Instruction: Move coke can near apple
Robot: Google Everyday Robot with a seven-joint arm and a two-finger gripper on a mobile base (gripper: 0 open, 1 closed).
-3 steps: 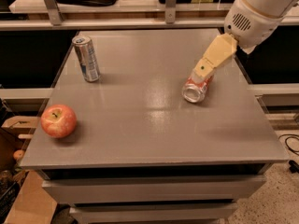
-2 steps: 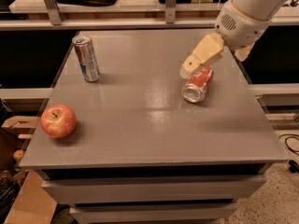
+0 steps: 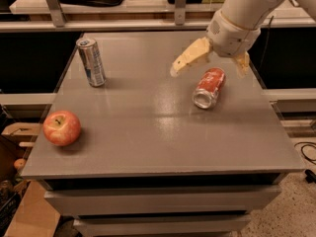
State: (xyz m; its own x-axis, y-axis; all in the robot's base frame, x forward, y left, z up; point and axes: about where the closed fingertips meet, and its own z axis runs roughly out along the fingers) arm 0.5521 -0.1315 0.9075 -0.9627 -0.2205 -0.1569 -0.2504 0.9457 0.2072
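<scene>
Coke can [image 3: 209, 87] lying on its side, gripper [image 3: 209, 73] hovering just over its far end, fingers spreading wide, apple [image 3: 61, 128] sitting well apart.

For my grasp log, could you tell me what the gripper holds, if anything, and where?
Nothing. The gripper hangs open above the red aluminium coke can, which lies on its side on the grey table, its fingers spread to either side.

Jaws over coke can [image 3: 209, 87] at right, apple [image 3: 61, 128] front left.
</scene>
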